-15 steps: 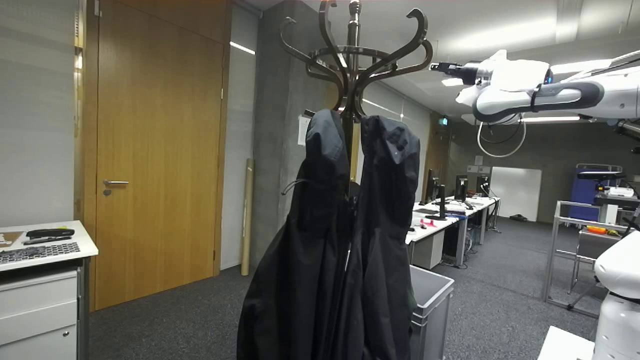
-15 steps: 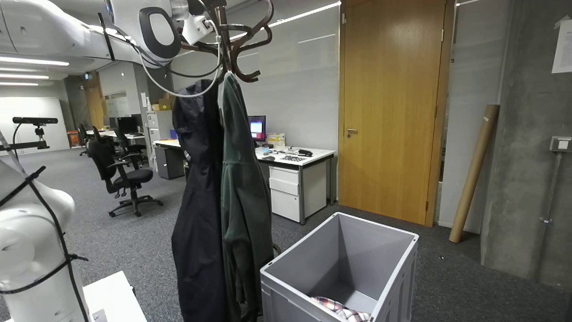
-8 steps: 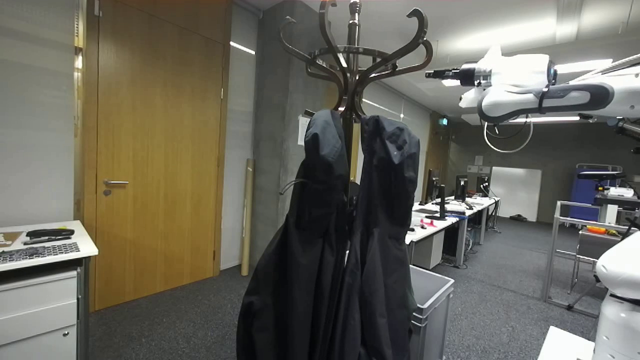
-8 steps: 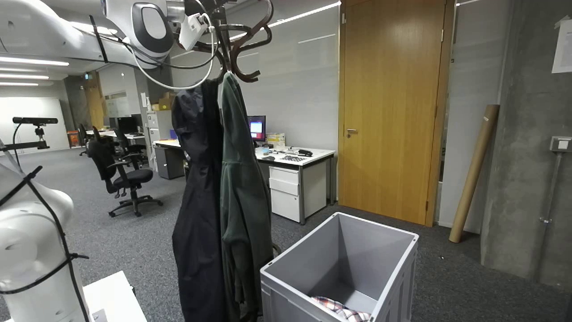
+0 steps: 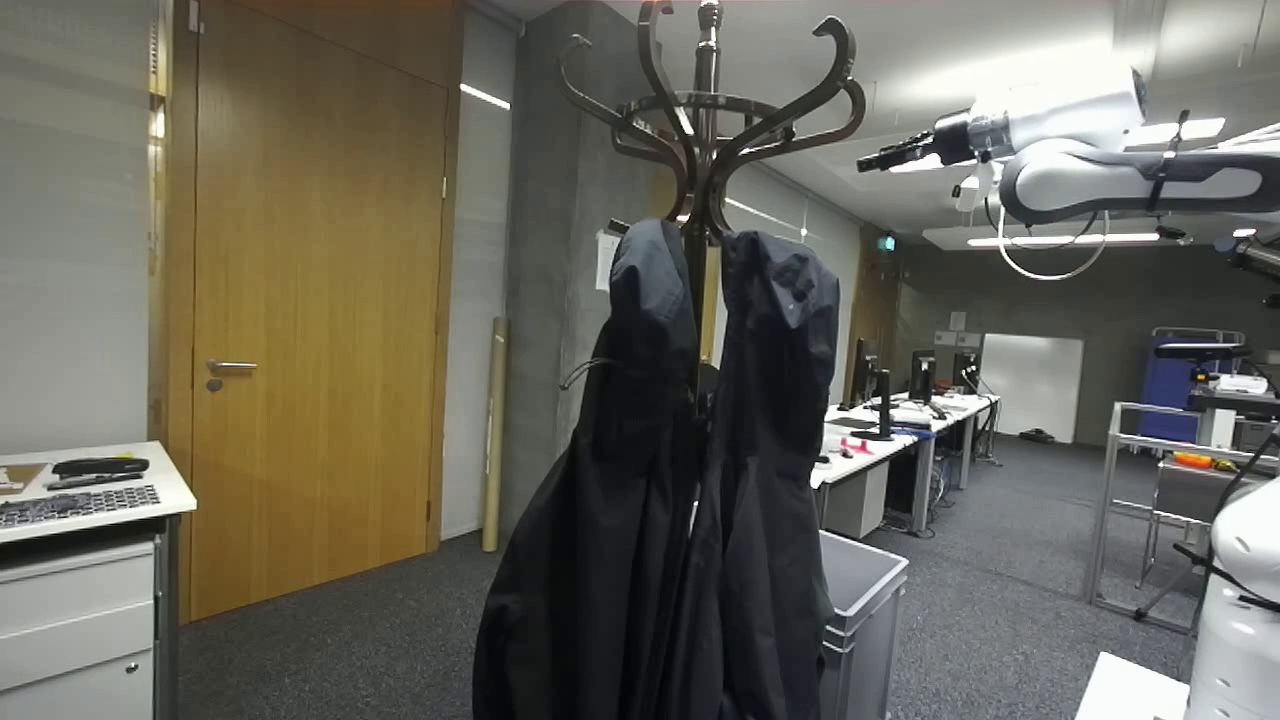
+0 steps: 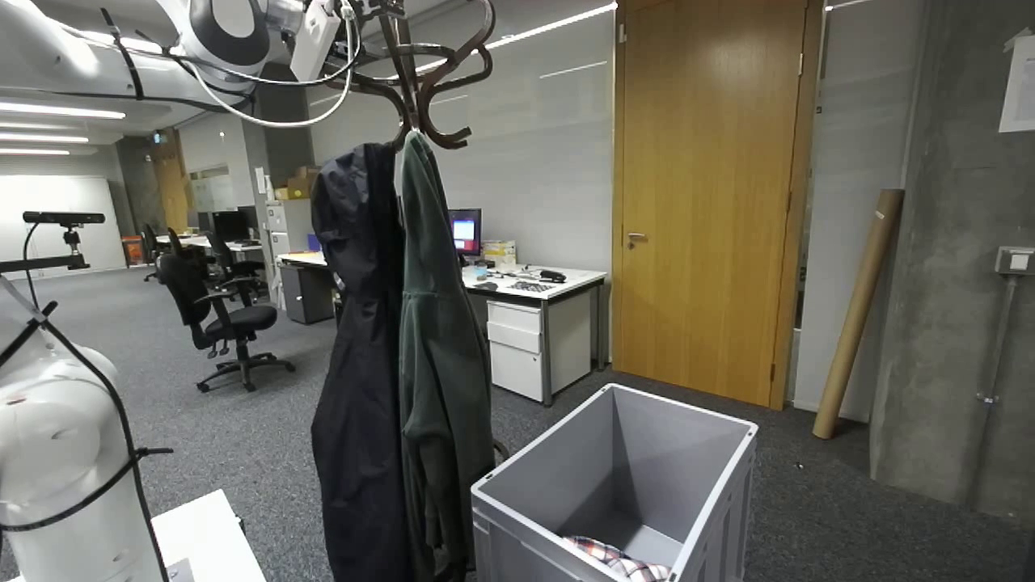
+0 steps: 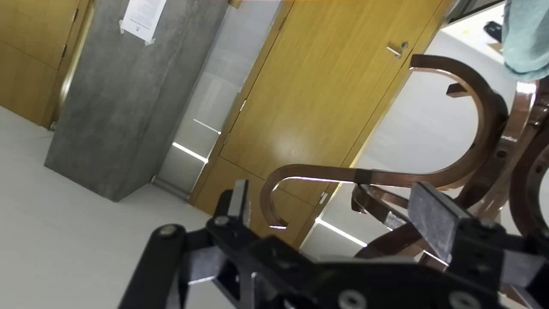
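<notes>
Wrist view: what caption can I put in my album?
Open Robotiq gripper in front of a curly brown coat stand, wooden door behind.

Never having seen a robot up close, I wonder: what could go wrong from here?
The open end effector might bump or catch on a curved hook, which appears between its jaws in the wrist view. The white cable hangs in a loose loop and could snag on the coat stand. A knock might also drop the green garment hanging there.
</notes>
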### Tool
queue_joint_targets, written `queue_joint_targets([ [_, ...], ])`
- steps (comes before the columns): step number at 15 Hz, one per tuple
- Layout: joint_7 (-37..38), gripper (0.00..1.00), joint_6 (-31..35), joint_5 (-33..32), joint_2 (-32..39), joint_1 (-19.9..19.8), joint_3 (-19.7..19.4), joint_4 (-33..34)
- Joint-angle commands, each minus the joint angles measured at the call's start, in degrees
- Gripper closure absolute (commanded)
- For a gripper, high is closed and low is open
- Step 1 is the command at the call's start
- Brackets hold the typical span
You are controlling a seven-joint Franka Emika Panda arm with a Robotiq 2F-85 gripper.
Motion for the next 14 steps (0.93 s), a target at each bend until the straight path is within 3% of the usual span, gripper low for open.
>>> queue_joint_targets([
  [1, -4.7, 0.00, -4.7, -1.7, -2.4, 5.4, -3.1, -0.6],
  [5, -4.6, 0.00, -5.5, -1.0, -4.0, 8.3, -2.9, -0.4],
  [14, -1.5, 0.00, -4.5, -0.8, -7.4, 11.1, 3.8, -0.5],
])
